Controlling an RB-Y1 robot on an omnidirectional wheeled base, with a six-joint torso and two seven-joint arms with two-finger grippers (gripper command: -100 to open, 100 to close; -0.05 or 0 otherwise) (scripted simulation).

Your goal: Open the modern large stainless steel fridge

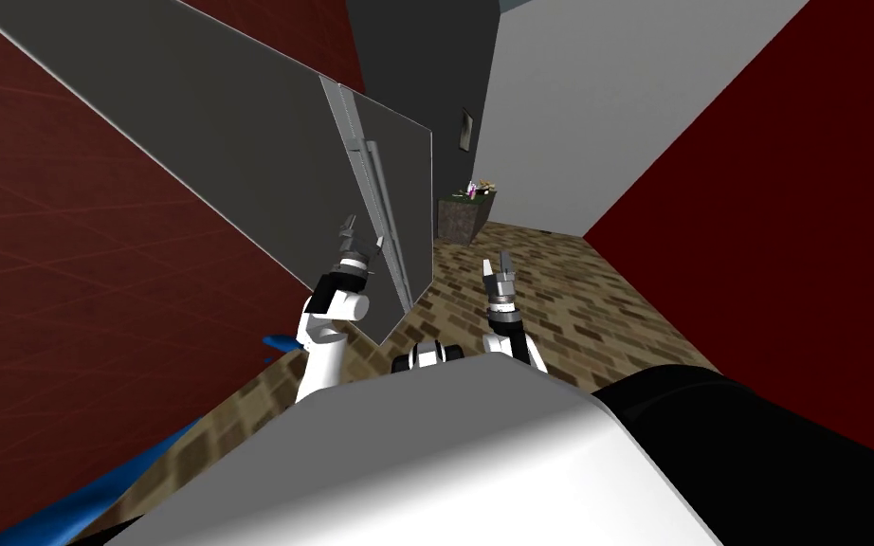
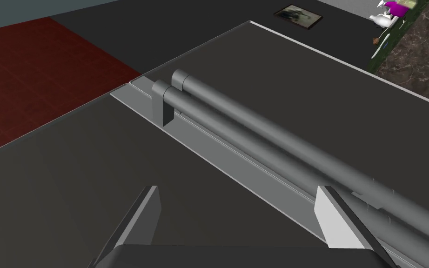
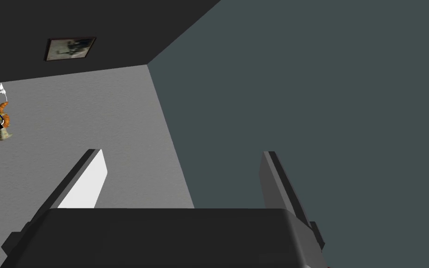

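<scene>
Near left claw (image 2: pixel 237 188), 2 fridge handles (image 2: pixel 255 116).

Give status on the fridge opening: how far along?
Done: the approach; the left gripper is at the fridge front. In hand: it is open beside the two bar handles, around neither. Left: grip a handle and pull; the doors look flush and shut. The right gripper is open, idle above the floor.

Brown brick-patterned floor (image 1: pixel 558 294). Standing directly on it: dark marbled counter (image 1: pixel 462 223) at far end; grey fridge (image 1: pixel 198 123) short of the counter. On counter top: small white, magenta and orange items (image 2: pixel 395 8), too small to identify.
</scene>
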